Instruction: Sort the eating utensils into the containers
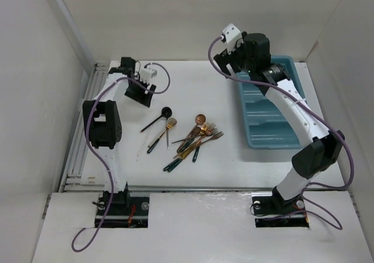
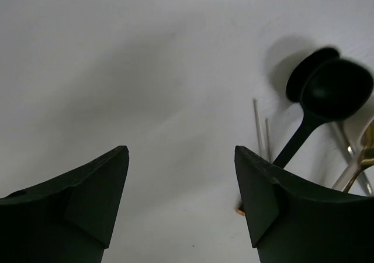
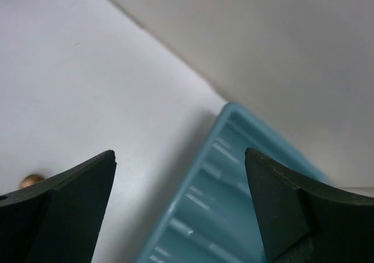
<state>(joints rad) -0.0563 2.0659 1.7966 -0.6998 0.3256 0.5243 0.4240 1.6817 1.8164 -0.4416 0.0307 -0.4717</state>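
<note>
Teal tray (image 1: 263,123) lies apart from utensils (image 1: 196,137) on the table (image 1: 193,87); left hand (image 2: 181,152) and right hand (image 3: 180,152) spread.

White table (image 1: 204,172), pale walls (image 1: 35,70), perhaps a metal rail (image 1: 74,158).

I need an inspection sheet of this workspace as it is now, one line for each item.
surface: white table, no spill seen.
job's things: utensils in a loose crossed pile at mid-table, a black spoon at its left; teal tray at right rear, visible slots hold no utensil, right arm hides part.
clutter: nothing seen.
grippers: left gripper open over bare table near the black spoon; right gripper open at the tray's far-left corner; both hold nothing.
cables: purple cables along both arms; none on the pile.
surroundings: white walls on three sides.
</note>
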